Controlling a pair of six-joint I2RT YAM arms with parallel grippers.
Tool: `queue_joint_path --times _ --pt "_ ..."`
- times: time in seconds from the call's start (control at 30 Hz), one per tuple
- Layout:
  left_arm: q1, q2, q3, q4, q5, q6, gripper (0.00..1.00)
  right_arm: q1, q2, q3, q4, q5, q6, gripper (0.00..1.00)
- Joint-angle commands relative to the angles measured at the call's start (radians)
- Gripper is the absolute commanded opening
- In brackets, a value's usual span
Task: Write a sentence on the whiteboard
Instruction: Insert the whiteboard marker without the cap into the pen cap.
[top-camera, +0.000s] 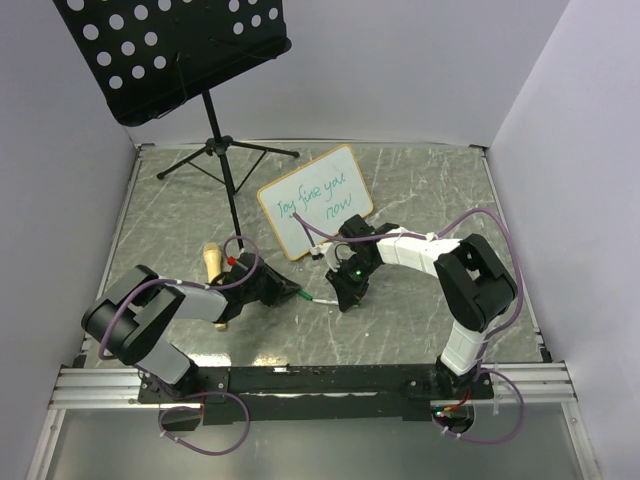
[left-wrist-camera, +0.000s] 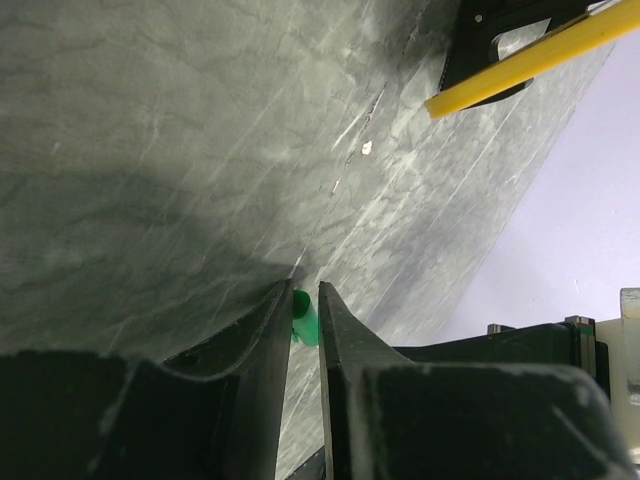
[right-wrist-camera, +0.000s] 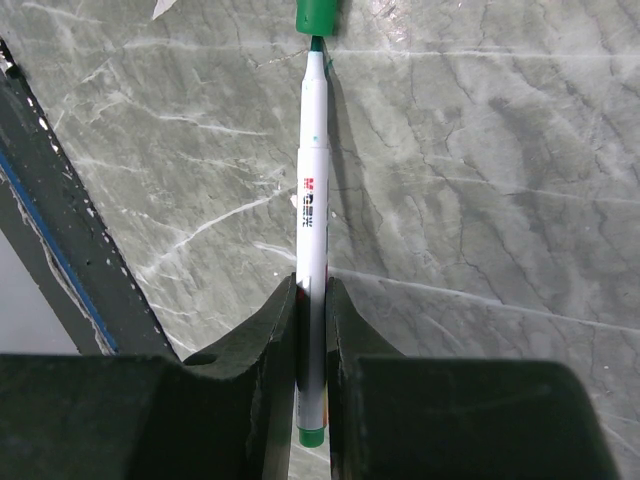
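The whiteboard (top-camera: 315, 200), tan-framed with green handwriting on it, stands tilted on the marble table behind the grippers. My right gripper (top-camera: 345, 290) is shut on a white marker (right-wrist-camera: 314, 220), which points away from it with its green tip bare. My left gripper (top-camera: 288, 292) is part open around the green cap (left-wrist-camera: 304, 318). In the right wrist view my gripper (right-wrist-camera: 312, 285) holds the marker near its rear end, and the tip meets the cap's mouth (right-wrist-camera: 318, 12). In the left wrist view only the cap's end shows between the fingers of my gripper (left-wrist-camera: 303, 290).
A black perforated music stand (top-camera: 170, 50) rises at the back left, its tripod legs (top-camera: 225, 150) spread on the table. A wooden-handled object (top-camera: 212, 262) lies beside the left arm. A yellow bar (left-wrist-camera: 530, 60) crosses the left wrist view's top right.
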Motion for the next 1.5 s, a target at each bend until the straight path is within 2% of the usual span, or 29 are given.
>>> queue_joint_path --times 0.0,1.47 --pt "0.000 0.032 -0.033 -0.069 -0.005 0.013 0.24 -0.009 -0.039 0.019 0.021 -0.013 0.009 0.00" --pt "0.000 0.072 -0.042 -0.046 -0.003 0.005 0.24 -0.048 -0.059 -0.008 -0.011 -0.020 -0.020 0.00"
